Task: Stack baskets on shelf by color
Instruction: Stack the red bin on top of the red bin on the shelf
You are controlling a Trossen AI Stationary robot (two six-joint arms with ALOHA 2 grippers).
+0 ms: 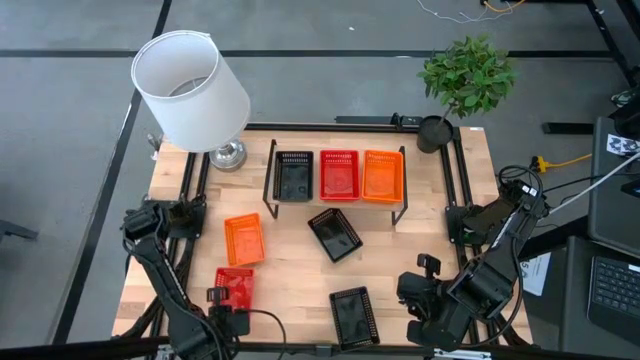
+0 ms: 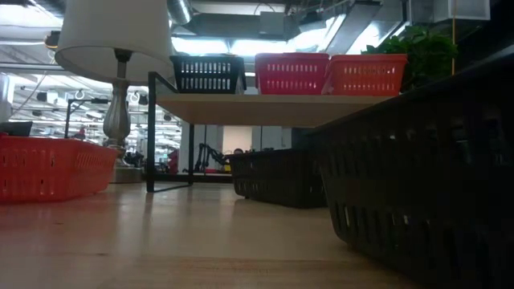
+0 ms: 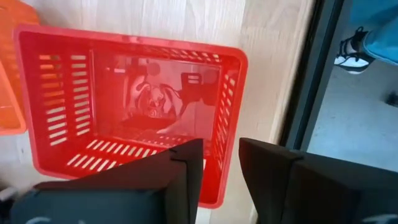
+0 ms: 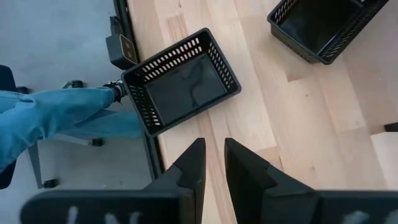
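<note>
Hovering, left claw point(image 3: 221, 180), fingers slightly parted, empty, over red basket point(image 1: 234, 287) at lower left of bench point(image 1: 290, 265). Right claw point(image 4: 214, 168), narrowly parted, empty, lower right, near black basket point(image 1: 354, 315). Shelf point(image 1: 335, 204), upper centre: black, red, orange baskets.

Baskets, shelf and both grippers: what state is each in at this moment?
Shelf: holds three baskets, black, red and orange.
Black basket on shelf: upright.
Red basket on shelf: upright.
Orange basket on shelf: upright.
Loose orange basket: on table, upright.
Loose red basket: on table, under left gripper.
Middle black basket: on table, angled.
Near black basket: on table edge.
Left gripper: jaws open, over red basket rim.
Right gripper: jaws narrowly parted, empty.
</note>
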